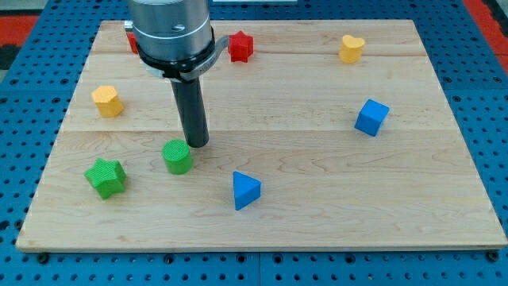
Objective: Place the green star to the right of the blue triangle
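Observation:
The green star (105, 176) lies near the board's lower left. The blue triangle (245, 191) lies at the lower middle, well to the star's right. My tip (197, 144) stands between them, higher up in the view. It is just above and to the right of a green cylinder (178, 156), very close to it. The tip is apart from both the star and the triangle.
A yellow hexagon block (107, 101) sits at the left. A red star (240, 46) and a partly hidden red block (131, 40) sit near the top. A yellow heart (352, 48) is at the top right. A blue cube (371, 117) is at the right.

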Robot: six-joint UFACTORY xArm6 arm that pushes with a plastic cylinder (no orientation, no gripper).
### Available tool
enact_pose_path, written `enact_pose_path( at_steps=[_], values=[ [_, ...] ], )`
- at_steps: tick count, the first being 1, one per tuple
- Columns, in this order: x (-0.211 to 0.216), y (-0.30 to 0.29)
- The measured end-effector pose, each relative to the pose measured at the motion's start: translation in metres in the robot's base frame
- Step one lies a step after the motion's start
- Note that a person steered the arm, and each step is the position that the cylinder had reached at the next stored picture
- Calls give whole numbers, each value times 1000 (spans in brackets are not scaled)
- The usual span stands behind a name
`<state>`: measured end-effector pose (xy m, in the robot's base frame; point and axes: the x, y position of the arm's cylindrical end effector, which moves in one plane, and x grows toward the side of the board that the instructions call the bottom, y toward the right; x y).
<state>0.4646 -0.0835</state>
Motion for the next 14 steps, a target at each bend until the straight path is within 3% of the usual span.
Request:
enact_pose_path(
  at_steps=[2, 3, 4, 5, 6, 7, 8, 10, 11, 12, 14],
  values=[
    [-2, 1],
    [0, -81],
    [-17, -111],
    [5, -152],
    [54, -124],
    [58, -104],
    [66, -154],
    [86, -57],
    [107, -67],
    [113, -29],
    [31, 39]
  ],
)
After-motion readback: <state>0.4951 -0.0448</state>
